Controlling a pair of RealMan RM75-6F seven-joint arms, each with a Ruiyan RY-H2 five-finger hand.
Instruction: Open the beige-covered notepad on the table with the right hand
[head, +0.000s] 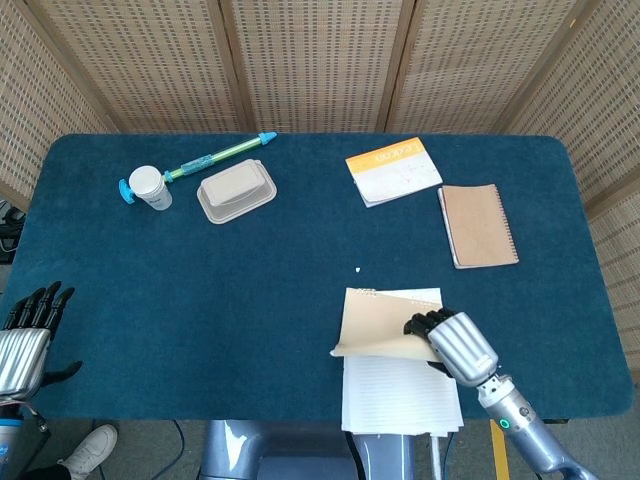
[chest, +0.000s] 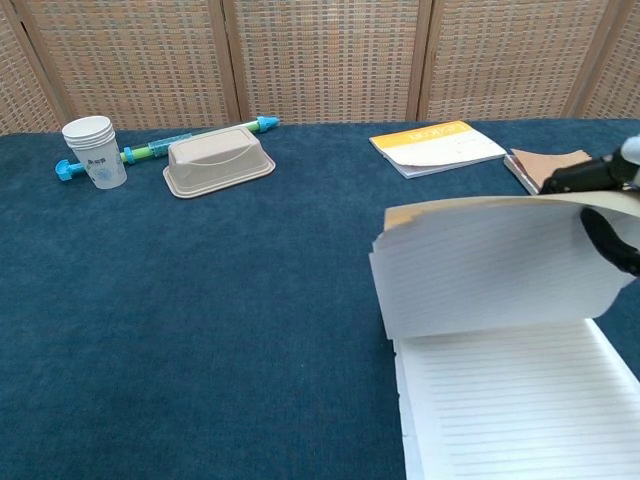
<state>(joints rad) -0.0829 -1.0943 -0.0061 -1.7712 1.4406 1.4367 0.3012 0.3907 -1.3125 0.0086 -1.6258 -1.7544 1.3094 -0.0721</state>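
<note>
Blue-covered table (head: 250, 290), on it lay a white cup (head: 148, 186), blue-green toy water pump, beige tray (head: 236, 190), orange-white booklet (head: 393, 170), brown notebook (head: 477, 225), beige-covered notepad (head: 395, 350)
</note>
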